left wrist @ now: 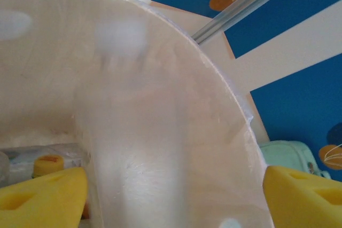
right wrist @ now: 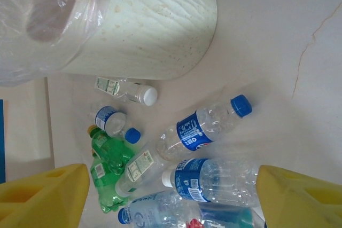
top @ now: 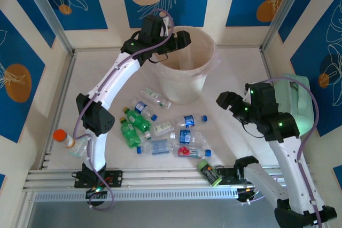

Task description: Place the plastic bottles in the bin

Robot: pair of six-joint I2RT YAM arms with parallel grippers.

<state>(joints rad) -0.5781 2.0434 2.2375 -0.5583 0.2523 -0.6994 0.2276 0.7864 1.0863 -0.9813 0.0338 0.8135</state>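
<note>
Left gripper (top: pixel 180 39) hangs spread over the round cream-white plastic bin (top: pixel 187 86), right gripper (top: pixel 227 101) spread above small plastic bottles (right wrist: pixel 195 129).

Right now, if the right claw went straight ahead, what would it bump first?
The right claw would probably meet the clear blue-labelled bottle lying centred between its open fingers; depth is unclear.

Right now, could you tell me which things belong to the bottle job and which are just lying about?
Job: plastic bottles scattered on the table; the bin; the bottles inside it.
Lying about: mint-green case.
</note>
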